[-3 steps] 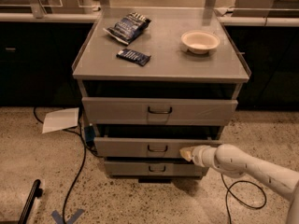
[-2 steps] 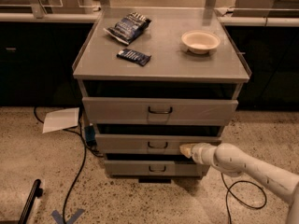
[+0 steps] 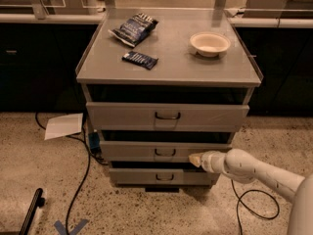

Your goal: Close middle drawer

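Pushing step: pincer (image 3: 195, 159) seemingly touching middle drawer (image 3: 132, 151) front, 3 o'clock of handle (image 3: 165, 152); its state we cannot tell. Next we open the pincer.

Arm (image 3: 259, 173) cut off at right edge, claw (image 3: 194, 159) at middle drawer (image 3: 132, 151) front

Gripper (image 3: 195, 159): at middle drawer (image 3: 132, 151) front, right of handle (image 3: 165, 152).
Drawer state: partly out.
Cabinet top (image 3: 181, 65): bowl (image 3: 210, 43), snack bag (image 3: 134, 28), snack bar (image 3: 140, 59).

Gripper (image 3: 194, 159) at middle drawer (image 3: 129, 151) front, right of its handle (image 3: 165, 152)
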Robot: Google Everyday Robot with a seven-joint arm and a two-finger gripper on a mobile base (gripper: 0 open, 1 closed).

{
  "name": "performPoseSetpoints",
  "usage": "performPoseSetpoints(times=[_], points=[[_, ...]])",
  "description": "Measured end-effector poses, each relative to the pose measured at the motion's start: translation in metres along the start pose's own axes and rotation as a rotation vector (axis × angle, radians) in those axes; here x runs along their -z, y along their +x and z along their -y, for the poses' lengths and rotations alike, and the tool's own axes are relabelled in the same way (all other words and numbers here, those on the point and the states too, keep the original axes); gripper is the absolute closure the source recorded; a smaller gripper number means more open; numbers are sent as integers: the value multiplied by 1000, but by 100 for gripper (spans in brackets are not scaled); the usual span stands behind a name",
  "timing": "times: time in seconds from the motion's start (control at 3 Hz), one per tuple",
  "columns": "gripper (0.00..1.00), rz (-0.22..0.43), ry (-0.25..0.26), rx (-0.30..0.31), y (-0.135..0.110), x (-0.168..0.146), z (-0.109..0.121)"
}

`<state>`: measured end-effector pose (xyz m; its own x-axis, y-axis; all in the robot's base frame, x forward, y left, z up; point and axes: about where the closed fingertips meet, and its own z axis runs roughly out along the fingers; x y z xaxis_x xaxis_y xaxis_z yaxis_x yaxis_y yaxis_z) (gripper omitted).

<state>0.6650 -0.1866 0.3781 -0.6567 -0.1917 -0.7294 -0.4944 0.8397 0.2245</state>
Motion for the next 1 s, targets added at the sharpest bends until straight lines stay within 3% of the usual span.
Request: performPoseSetpoints(times=[0.33,0.67,1.0], points=[[100,-123,-50,-74,41,17,-5],[100,-182,-68,-118,72,43,-21],[81,-194,-77,-119,79,43,-27]])
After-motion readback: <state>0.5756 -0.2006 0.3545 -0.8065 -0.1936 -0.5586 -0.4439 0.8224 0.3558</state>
